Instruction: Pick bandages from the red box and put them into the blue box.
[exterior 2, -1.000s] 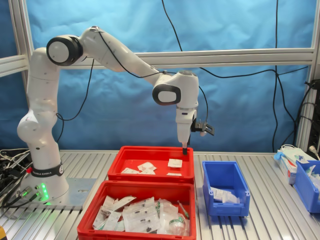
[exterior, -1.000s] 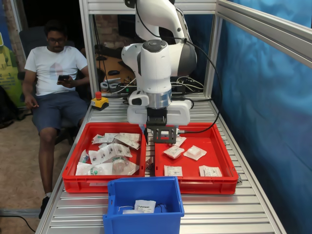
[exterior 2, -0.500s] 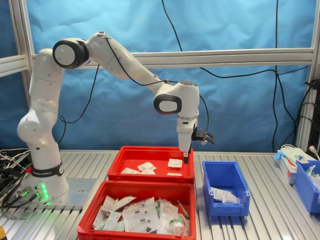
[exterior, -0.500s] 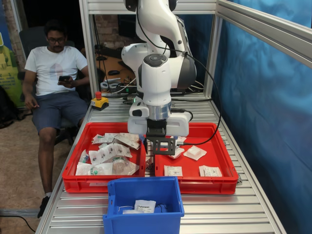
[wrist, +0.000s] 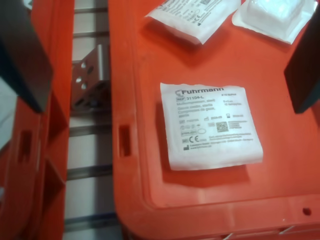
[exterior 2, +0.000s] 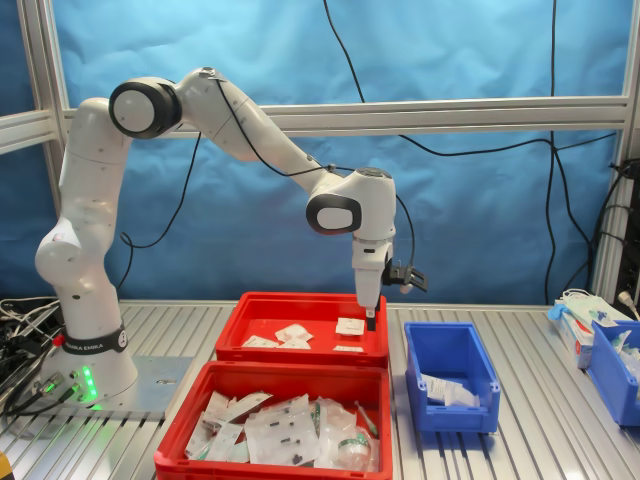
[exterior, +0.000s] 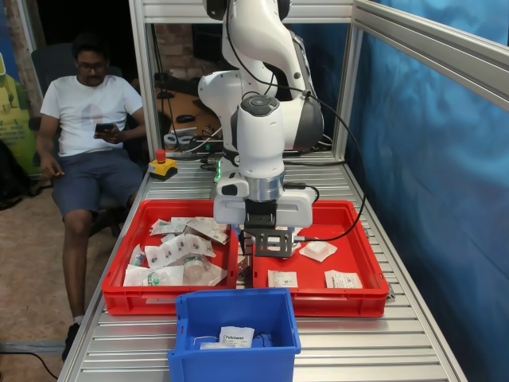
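Note:
The red box [exterior: 338,301] [exterior 2: 300,298] [wrist: 150,190] holds a few bandages. One white square packet [wrist: 210,125] [exterior: 282,278] lies flat near the box's corner, directly below my gripper [wrist: 167,102] [exterior: 269,256] [exterior 2: 369,322]. The gripper is open wide, hanging a little above the packet without touching it, with dark fingers [wrist: 22,55] on either side. More bandages [exterior: 343,279] [exterior: 318,249] [exterior 2: 293,334] lie scattered in the red box. The blue box [exterior: 235,296] [exterior 2: 450,330] stands just beyond the red box's wall and has a white packet [exterior: 236,336] inside.
A second red crate [exterior: 159,301] [exterior 2: 200,400], heaped with strips and rolls, sits beside the first, with a metal bracket [wrist: 92,75] in the gap between them. A seated person [exterior: 87,135] is left of the table, and an emergency stop button [exterior: 163,165] is on its back left corner. More blue bins [exterior 2: 610,365] stand at the second exterior view's right.
The arm has come down near the red box's edge nearest the blue box, bringing the open gripper closer to the packet there. Nothing has been grasped.

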`<action>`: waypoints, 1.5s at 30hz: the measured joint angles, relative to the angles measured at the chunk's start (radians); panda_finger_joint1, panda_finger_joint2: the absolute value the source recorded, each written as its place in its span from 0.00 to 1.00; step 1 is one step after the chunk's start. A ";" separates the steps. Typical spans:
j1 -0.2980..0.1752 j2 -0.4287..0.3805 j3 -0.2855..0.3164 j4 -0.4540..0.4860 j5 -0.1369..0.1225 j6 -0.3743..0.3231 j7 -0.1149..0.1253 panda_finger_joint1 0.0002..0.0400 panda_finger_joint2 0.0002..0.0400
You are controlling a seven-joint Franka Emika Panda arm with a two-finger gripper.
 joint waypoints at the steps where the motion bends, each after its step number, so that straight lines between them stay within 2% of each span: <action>1: 0.002 0.000 0.000 -0.001 0.000 0.000 0.000 1.00 1.00; 26: 0.061 0.001 0.000 -0.006 0.000 0.006 0.000 1.00 1.00; 45: 0.080 0.066 0.000 -0.007 0.000 0.044 0.000 1.00 1.00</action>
